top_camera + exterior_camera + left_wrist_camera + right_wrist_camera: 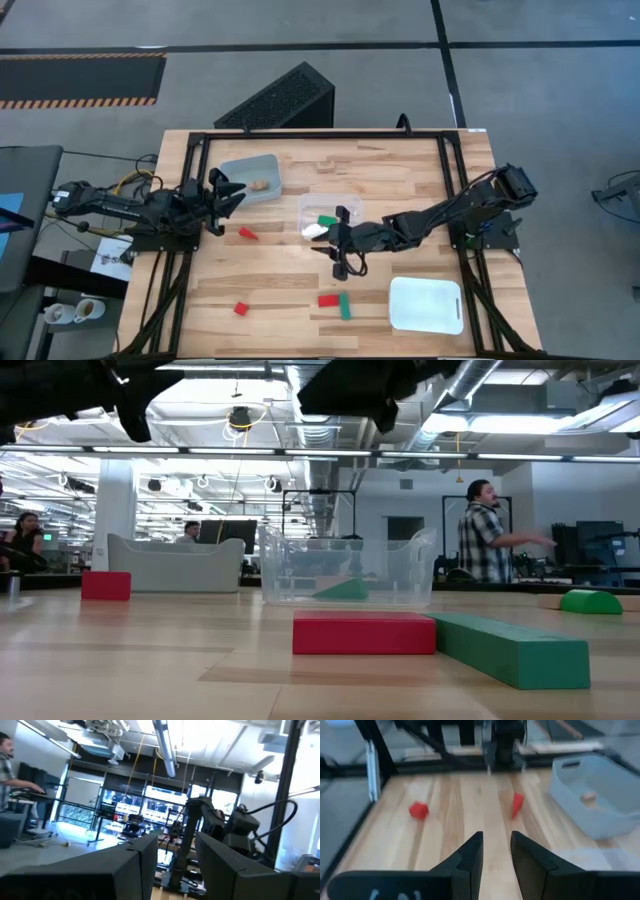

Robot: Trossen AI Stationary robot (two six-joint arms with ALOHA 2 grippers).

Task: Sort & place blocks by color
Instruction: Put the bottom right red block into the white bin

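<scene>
Red blocks lie on the table: one (247, 233) (517, 805) near the grey tray (250, 175), a cube (240, 308) (418, 810) and a bar (328, 299) (363, 632) near the front edge. A green bar (345, 306) (510, 648) lies beside the red bar. A wood block (258, 184) (589, 796) sits in the grey tray. A green block (327, 220) (340, 590) and a pale piece (315, 231) are in the clear container (330, 212). My right gripper (328, 243) (495, 855) is partly open at the container's near side, pointing left. My left gripper (228, 195) (172, 865) is partly open, beside the grey tray.
A white tray (427, 303) sits at the near right corner. A green rounded piece (590, 601) shows far right in the low view. A black frame (320, 135) runs along the far and side edges. Bare wood lies mid-table, between the red blocks. People stand in the room behind.
</scene>
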